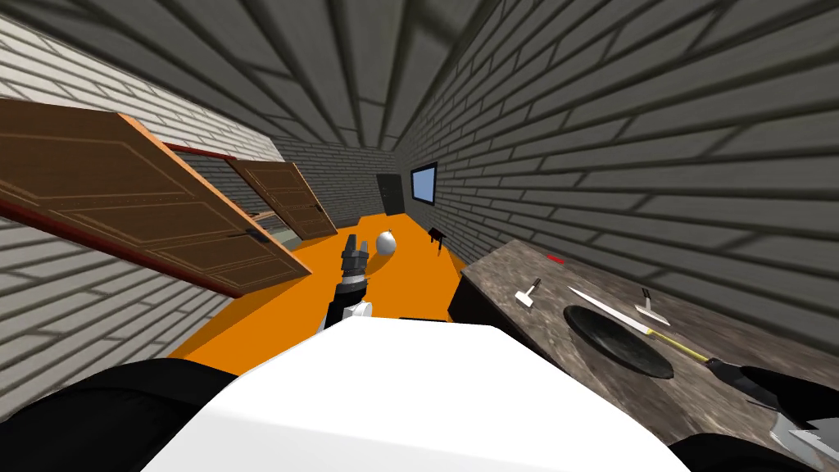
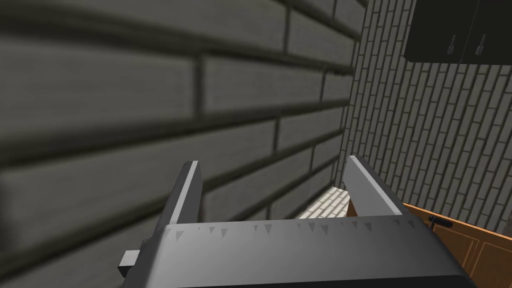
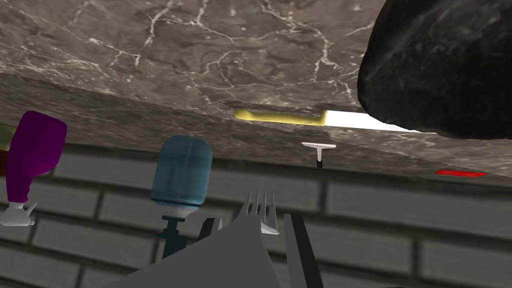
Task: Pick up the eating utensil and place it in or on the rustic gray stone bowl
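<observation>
Shows the left claw [image 2: 275,187] held out ahead over the orange floor [image 1: 270,319], between two brown wooden doors [image 1: 139,205] and a veined grey-brown marble desk [image 1: 508,279], with both light grey fingers [image 2: 187,192] set wide apart.

Finds, farther right on the desk, a small white T-shaped scraper [image 1: 528,296], then the dark rough stone bowl [image 1: 619,342], shallow and round, near the desk's front edge.

Places a long knife with a white blade and yellow handle [image 1: 639,325] flat along the bowl's far rim, just beside it, and a second small white scraper [image 1: 651,308] beyond the blade. Catches a thin red strip [image 1: 555,258] toward the desk's far end.

Ends at the right claw [image 3: 252,225], low at the desk's right end past the knife's handle, clamped on the grey metal fork [image 3: 260,205], tines poking out beyond the fingertips. Holds the fork apart from the bowl, facing a blue bottle-like object [image 3: 181,170] and a purple one [image 3: 35,150] near the desk's far edge, against the grey brick wall.
</observation>
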### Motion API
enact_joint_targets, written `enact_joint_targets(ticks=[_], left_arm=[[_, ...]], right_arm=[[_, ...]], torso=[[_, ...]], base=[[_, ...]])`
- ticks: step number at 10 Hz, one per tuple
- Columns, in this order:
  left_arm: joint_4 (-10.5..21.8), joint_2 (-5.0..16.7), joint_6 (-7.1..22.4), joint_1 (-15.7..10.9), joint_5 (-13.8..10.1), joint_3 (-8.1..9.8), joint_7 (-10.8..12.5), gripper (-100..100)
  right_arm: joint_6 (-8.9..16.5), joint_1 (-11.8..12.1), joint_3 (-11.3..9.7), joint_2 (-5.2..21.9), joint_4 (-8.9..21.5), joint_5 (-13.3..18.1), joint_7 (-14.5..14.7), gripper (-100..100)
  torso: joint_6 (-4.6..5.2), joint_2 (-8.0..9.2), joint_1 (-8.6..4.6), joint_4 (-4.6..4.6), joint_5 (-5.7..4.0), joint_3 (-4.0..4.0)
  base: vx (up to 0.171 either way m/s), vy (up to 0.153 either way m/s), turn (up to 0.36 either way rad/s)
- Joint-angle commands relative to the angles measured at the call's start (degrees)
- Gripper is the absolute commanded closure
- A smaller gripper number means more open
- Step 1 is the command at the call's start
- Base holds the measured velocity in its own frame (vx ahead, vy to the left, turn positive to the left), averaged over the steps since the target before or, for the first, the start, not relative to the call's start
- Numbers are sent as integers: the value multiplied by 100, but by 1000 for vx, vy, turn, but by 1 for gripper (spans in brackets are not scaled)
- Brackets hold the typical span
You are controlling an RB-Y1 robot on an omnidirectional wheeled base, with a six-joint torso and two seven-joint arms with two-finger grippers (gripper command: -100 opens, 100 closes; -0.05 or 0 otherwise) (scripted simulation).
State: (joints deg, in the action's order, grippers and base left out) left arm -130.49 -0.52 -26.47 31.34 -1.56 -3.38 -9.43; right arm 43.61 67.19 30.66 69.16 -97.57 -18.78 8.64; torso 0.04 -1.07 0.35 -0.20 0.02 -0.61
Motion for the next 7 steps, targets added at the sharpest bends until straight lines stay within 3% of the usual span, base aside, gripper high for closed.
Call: enact_joint_targets(ticks=[1,7], left_arm=[[0,0,0,0,0,0,0,0],[0,0,0,-1,0,0,0,0]], right_arm=[[150,25,-45,82,-182,-154,-50,100],[441,26,-288,364,-625,-695,-165,100]], torso=[[0,0,0,0,0,0],[-3,8,-15,-2,-1,2]], base=[[273,31,-177],[217,39,-160]])
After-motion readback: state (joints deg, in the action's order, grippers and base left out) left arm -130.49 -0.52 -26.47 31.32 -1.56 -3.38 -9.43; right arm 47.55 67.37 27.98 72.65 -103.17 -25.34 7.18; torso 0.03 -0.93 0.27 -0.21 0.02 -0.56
